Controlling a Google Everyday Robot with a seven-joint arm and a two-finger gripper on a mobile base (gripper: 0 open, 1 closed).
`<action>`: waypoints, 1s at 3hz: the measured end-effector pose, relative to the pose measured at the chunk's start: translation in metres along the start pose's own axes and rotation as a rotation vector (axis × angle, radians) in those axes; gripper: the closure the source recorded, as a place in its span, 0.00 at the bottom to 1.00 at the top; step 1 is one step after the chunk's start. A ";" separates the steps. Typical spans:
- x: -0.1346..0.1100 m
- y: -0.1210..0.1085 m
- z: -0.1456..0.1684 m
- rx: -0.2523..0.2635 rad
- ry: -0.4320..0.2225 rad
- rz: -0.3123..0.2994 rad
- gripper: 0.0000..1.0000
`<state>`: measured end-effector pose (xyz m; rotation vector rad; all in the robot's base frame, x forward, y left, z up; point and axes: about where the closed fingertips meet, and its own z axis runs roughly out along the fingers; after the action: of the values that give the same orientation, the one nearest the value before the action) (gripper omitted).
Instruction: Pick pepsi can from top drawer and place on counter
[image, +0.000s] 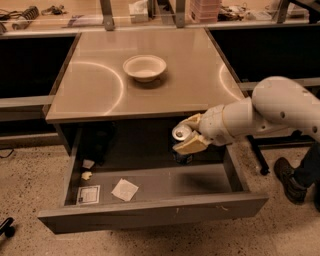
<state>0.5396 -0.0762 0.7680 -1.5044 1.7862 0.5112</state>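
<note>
Grey top drawer: pulled wide open toward the near side, below the counter's near edge.
Blue pepsi can: in the right half of the drawer, toward its far end, with the silver top and pull tab showing. Dark body below the fingers, though hard to tell at the base whether it is clear of the drawer floor.
Robot gripper: reaching in from the right on a white arm, pinching the pepsi can near its top between two cream fingers, one on the far side and one on the near side.
Long axis of can: close to upright, top tipped slightly left and near.
Beige counter: glossy, above and far of the can, with its near edge just above the gripper.
Deciding relation: can lower than the counter edge and close beneath it, so probably a pull toward the near side first, then up, then far onto bare tabletop.
White bowl: far centre of the counter, well apart from the gripper.
Loose items: paper square and card, near left of the drawer floor.
</note>
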 end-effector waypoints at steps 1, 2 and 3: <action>-0.057 -0.030 -0.049 0.049 0.013 -0.053 1.00; -0.057 -0.030 -0.049 0.048 0.013 -0.052 1.00; -0.065 -0.038 -0.053 0.062 -0.020 -0.035 1.00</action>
<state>0.5638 -0.0794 0.8565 -1.4804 1.7423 0.4479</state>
